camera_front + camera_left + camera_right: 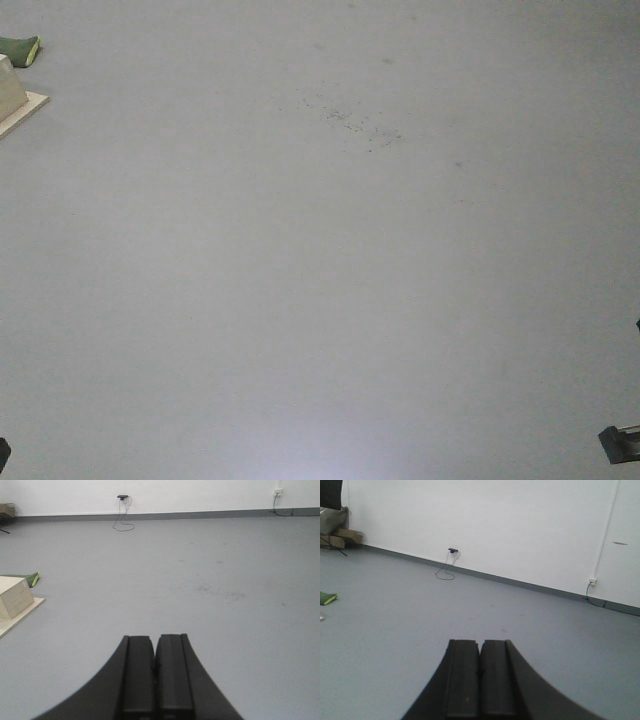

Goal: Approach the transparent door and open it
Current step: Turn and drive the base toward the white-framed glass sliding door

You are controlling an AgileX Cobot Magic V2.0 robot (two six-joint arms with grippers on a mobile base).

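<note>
A: Grippers first, how do they stand?

B: The left gripper (155, 642) is clenched, its black fingers pressed flat together with nothing between them. The right gripper (480, 645) is the same.

A: And the glass door?

B: It shows in none of the three views. Both wrists look across grey floor (320, 300) to a white wall (495, 525). A pale wooden box (14, 597) on a board (22, 611) sits at the left. A green thing (31, 578) lies just behind it, and a cable (122, 522) hangs at the wall.
</note>
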